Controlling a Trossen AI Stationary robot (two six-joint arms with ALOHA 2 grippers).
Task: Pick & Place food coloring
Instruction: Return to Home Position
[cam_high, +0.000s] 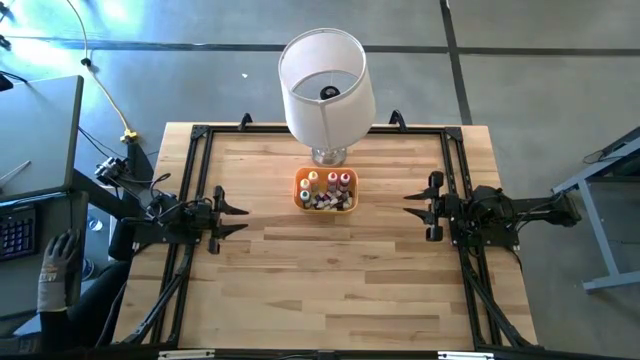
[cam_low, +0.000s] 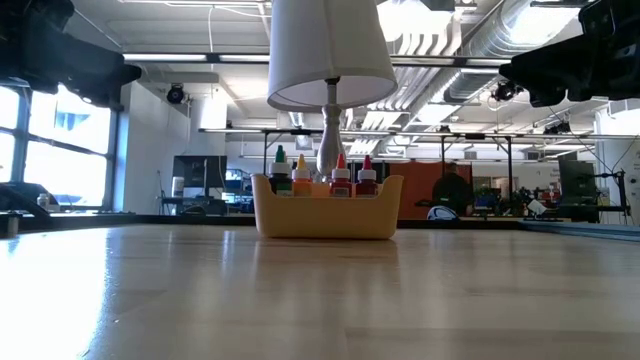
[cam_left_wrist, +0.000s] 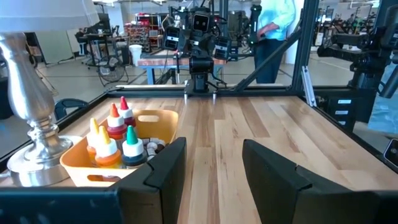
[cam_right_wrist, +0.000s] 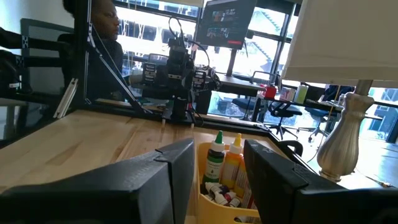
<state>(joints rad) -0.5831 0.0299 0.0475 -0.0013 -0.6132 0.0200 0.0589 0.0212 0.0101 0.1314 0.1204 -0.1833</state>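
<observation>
High view: The left end effector (cam_high: 245, 220) is hovering over the left side of the tabletop (cam_high: 330, 290) with its fingers spread and gripping nothing. The right end effector (cam_high: 407, 205) is hovering over the right side, also spread and empty. The food coloring bottles (cam_high: 327, 190) are sitting inside the orange tray (cam_high: 298, 192), which is resting between the two arms, well apart from both and just in front of the lamp (cam_high: 325, 80). A gloved hand (cam_high: 55, 265) is showing at the picture's left edge, off the tabletop.

Low view: The orange tray (cam_low: 325, 222) is standing on the tabletop. Bottles are standing upright inside it, their caps rising above the rim. The dark shapes in the upper corners are probably the two arms.

Left wrist view: The left end effector (cam_left_wrist: 214, 168) is pointing across the tabletop, fingers (cam_left_wrist: 165, 171) apart. The orange tray (cam_left_wrist: 81, 171) is sitting beside the lamp base (cam_left_wrist: 31, 130).

Right wrist view: The right end effector (cam_right_wrist: 217, 168) is showing a clear gap, and the food coloring bottles (cam_right_wrist: 224, 165) are appearing through it. A person (cam_right_wrist: 99, 37) is sitting beyond the tabletop.
</observation>
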